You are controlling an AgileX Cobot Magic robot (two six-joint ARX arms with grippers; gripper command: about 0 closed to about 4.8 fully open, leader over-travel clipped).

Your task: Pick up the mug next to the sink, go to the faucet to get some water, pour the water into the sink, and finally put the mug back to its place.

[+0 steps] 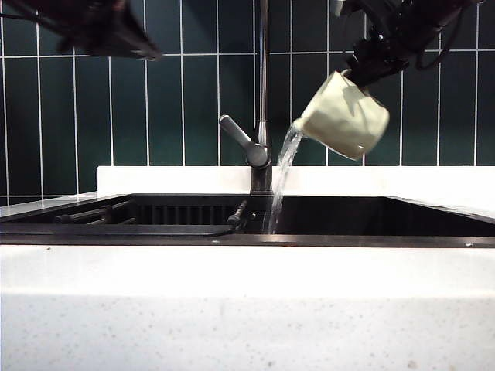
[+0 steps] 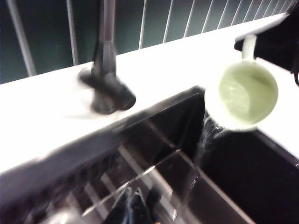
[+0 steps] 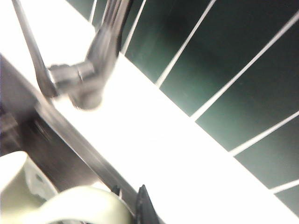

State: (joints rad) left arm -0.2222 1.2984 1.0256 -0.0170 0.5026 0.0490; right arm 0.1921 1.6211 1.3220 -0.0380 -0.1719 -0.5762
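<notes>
- My right pincer (image 1: 370, 68) was clamped on the handle of the mug (image 1: 344, 116), high on the right side of the exterior view, above the sink (image 1: 371, 216) and in front of the dark green tiled wall (image 1: 186, 93).
- I held the mug tilted, its mouth turned down toward the faucet (image 1: 263, 100), apart from the pipe and just to its right.
- Water (image 1: 280, 178) ran from the mug's lip in a thin stream down into the black basin, passing just right of the faucet's base.
- From my left wrist the mug's open mouth faced the camera, pale inside, over the corner of the basin, with the stream falling below it.
- In my right wrist view the handle and part of the rim of the mug and two dark finger tips (image 3: 144, 205) beside it showed, blurred.
- My left pincer (image 1: 116, 35) hung high at the upper left of the exterior view, well apart from the mug, a dark blur; it was closed and held nothing I could see.
- The grey lever (image 1: 244, 141) stuck out from the faucet toward the left.
- The white counter (image 1: 247, 309) lay in front of the sink.
</notes>
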